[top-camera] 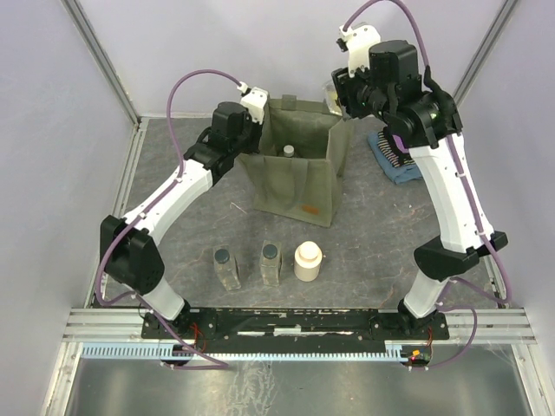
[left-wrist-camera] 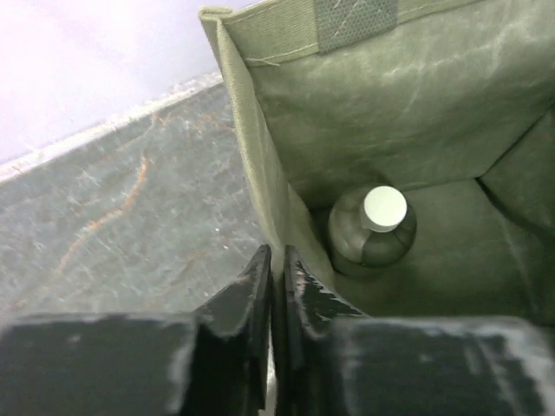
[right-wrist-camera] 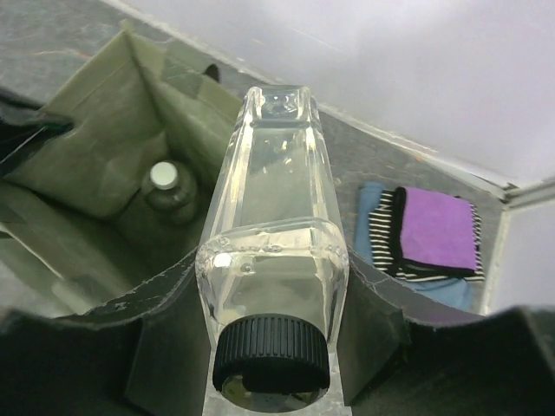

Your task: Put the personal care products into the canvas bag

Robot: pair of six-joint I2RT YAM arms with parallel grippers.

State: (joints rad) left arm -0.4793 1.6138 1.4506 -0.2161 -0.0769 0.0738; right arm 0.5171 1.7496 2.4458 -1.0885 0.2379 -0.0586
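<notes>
Left gripper (left-wrist-camera: 277, 290): the overhead view hides it under its own wrist, at the left rim of the canvas bag (top-camera: 295, 169). The left wrist cam fills that in: fingers nearly together, only a slit, with the bag's left wall edge running into it. Reads as a pinch on the fabric. The same cam looks down into the bag and shows the white-capped bottle (left-wrist-camera: 371, 227) upright on the floor by the left wall. Overhead only catches its pale top through the mouth.

Right gripper (right-wrist-camera: 270, 325): clamped on the held bottle (right-wrist-camera: 273, 191), clear and rectangular, dark cap toward the camera, up in the air by the bag's far right corner. Overhead barely shows it behind the wrist.

Surface is a grey mottled table (top-camera: 373, 234), scratched. Aluminium rail (top-camera: 87, 322) along the near edge, pale walls (top-camera: 217, 43) on three sides.

Outside the bag, in front:
- front-left bottle (top-camera: 225, 267) and front-middle bottle (top-camera: 271, 263), both standing caps up and close together
- cream-white jar (top-camera: 308, 262) just right of them
- thin pale sliver (top-camera: 238, 207) on the table off the bag's front left corner
- orange-brown tag (top-camera: 308, 210) low on the bag's front

Folded cloth (top-camera: 390, 160), blue and purple, lies right of the bag. The right arm partly covers it from overhead. The right wrist cam sees it better, including a striped layer.
</notes>
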